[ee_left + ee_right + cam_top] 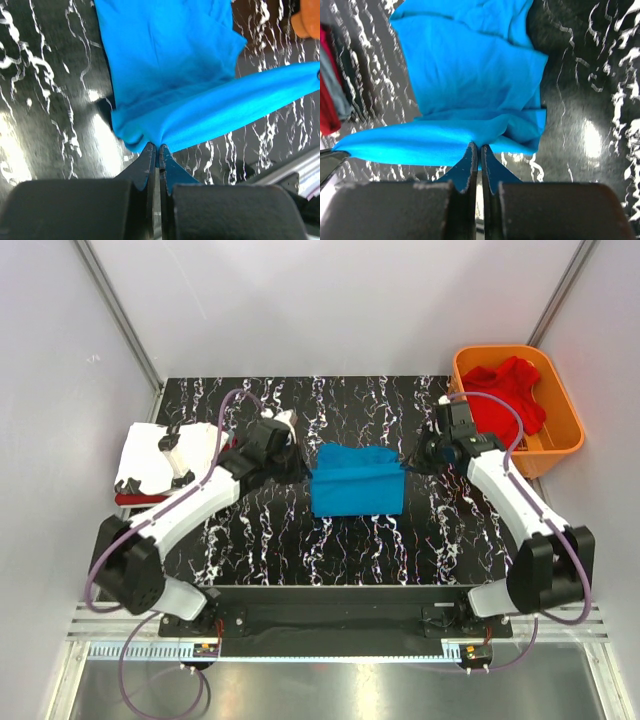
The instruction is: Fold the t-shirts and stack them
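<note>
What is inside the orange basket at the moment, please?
A crumpled red shirt lies in the basket, heaped toward its far side, with bare orange floor showing nearer. Whether anything lies beneath the shirt cannot be seen, because the cloth covers it.

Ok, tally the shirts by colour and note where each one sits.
Blue: 1, the blue t-shirt, mid-table.
White with black marks: 1, the white t-shirt, folded at the table's left edge.
Dark red: 1, the dark red t-shirt, only an edge showing under the white one.
Bright red: 1, the bright red t-shirt, bunched in the orange basket.
Total: 4
</note>
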